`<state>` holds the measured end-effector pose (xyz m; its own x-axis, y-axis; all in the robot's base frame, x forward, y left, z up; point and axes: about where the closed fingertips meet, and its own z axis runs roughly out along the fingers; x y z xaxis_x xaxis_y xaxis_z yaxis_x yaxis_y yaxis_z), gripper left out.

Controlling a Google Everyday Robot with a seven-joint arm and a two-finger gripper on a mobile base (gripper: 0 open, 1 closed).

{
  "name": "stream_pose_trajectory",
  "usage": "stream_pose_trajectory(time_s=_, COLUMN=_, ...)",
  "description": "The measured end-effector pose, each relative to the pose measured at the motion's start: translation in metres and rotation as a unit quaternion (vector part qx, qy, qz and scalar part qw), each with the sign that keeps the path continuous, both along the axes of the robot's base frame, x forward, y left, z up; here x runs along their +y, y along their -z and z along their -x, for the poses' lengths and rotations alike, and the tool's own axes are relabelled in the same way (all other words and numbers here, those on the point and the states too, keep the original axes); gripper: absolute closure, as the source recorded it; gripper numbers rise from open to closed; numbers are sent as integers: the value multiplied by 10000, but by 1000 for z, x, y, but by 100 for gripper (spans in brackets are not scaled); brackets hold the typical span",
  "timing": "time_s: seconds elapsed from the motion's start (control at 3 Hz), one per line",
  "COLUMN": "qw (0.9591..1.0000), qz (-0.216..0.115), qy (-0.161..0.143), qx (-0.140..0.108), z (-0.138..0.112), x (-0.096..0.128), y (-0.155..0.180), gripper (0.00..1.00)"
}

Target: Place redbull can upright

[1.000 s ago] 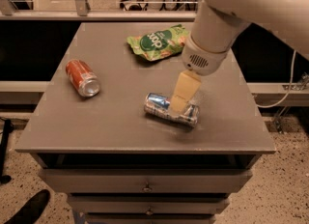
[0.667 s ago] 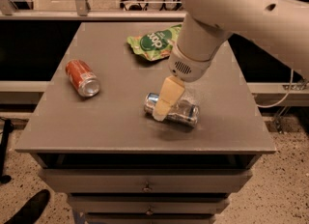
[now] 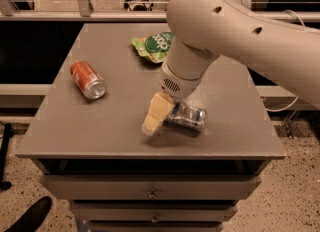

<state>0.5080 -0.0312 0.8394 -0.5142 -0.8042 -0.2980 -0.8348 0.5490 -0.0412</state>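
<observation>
gripper (image 3: 158, 115): mine, low over the flat grey tabletop (image 3: 100, 136) near the front edge, right at the can's left end
jaws: honestly can't tell if they're wide or closed
redbull can (image 3: 187, 116): slim silver-and-blue metal drink can, lying on its side, front-centre
step: I'd say lining up the grasp; not upright yet
next move: needs a firm hold across the body, then tipping onto its base
further back: orange-red soda can (image 3: 88, 79) on its side, well apart; crinkly green snack bag (image 3: 152, 46) at the far side

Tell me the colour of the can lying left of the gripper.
The soda can is orange-red with a silver end, in the camera view. The gripper is at the redbull can.
</observation>
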Motion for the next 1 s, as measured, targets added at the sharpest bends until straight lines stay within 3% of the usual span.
stream_pose_trajectory(time_s=0.33, qw=10000, qz=17, qy=48, qx=-16, z=-2, x=0, y=4, gripper=23)
stream_pose_trajectory(time_s=1.0, qw=9996, qz=-18, qy=108, qx=-256, z=-24, x=-9, y=-16, gripper=85)
